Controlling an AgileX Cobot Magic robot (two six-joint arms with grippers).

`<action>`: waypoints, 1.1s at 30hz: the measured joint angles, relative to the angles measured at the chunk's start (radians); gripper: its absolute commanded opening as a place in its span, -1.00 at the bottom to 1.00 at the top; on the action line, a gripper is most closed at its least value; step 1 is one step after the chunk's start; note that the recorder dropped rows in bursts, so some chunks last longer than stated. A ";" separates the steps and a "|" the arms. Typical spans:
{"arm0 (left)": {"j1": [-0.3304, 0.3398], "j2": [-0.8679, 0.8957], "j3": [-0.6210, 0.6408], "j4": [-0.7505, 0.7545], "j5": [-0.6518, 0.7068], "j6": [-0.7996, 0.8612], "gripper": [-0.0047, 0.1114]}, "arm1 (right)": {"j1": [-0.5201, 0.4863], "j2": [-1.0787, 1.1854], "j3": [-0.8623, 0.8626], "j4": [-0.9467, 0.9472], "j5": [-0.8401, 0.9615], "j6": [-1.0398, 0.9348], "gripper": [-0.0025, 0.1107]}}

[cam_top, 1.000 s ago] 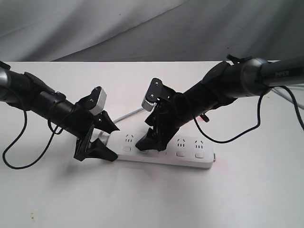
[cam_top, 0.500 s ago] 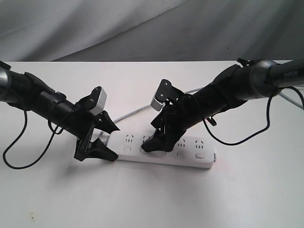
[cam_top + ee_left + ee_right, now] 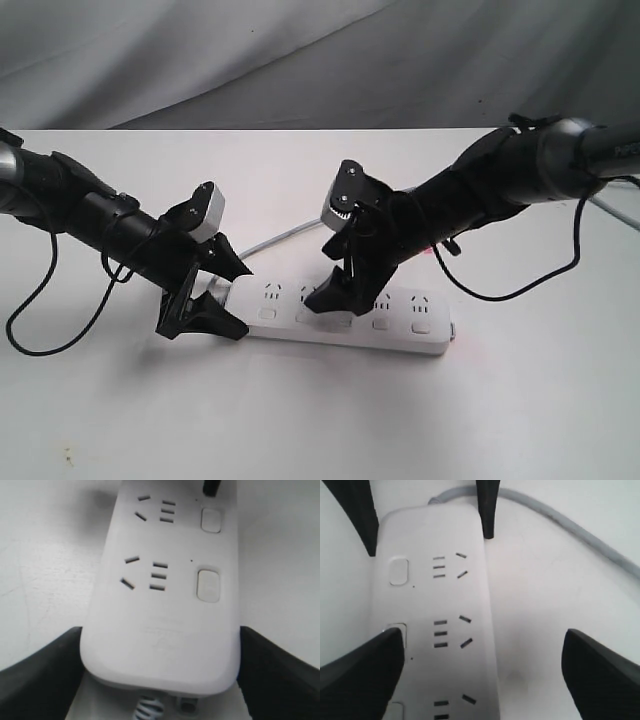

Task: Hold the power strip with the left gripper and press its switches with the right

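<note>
The white power strip [image 3: 400, 340] lies flat on the table, its grey cord [image 3: 275, 240] leaving the left end. My left gripper [image 3: 238, 300] is shut on that cord end, one black finger pressed on each long side [image 3: 40, 675]. Its switches [image 3: 208, 585] sit in a row along the near side. My right gripper [image 3: 328, 300] hovers low over the strip's middle, open wide. One right finger [image 3: 360, 672] overlaps the second switch from the cord end, the other [image 3: 605, 675] hangs over bare table. The first switch [image 3: 399, 571] shows uncovered.
White tabletop [image 3: 320, 420] all round, with a grey cloth backdrop [image 3: 300, 60] behind it. Black cables hang from both arms [image 3: 500, 290]. The cord [image 3: 570, 525] runs away across the table behind the strip.
My right gripper has slid a little to the right along the strip and the arm has drawn back. The left gripper and the strip have stayed still.
</note>
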 measured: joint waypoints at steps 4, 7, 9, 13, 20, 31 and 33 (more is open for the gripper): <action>0.000 0.000 0.000 0.000 0.000 0.000 -0.22 | 0.000 -0.089 0.002 -0.002 -0.007 -0.018 0.43; 0.000 0.000 0.000 0.000 0.000 0.000 -0.22 | -0.008 -0.134 0.002 -0.002 -0.001 -0.022 0.43; 0.000 0.000 0.000 0.000 0.000 0.000 -0.22 | -0.020 -0.140 0.002 -0.002 0.021 -0.022 0.43; 0.000 0.000 0.000 0.000 0.000 0.000 -0.22 | -0.059 -0.140 0.002 -0.002 0.079 -0.022 0.43; 0.000 0.000 0.000 0.000 0.000 0.000 -0.22 | -0.087 -0.140 0.039 -0.004 0.065 -0.029 0.43; 0.000 0.000 0.000 0.000 0.000 0.000 -0.22 | -0.076 -0.136 0.101 0.043 -0.014 -0.089 0.43; 0.000 0.000 0.000 0.000 0.000 0.000 -0.22 | -0.071 -0.123 0.101 0.044 -0.014 -0.092 0.43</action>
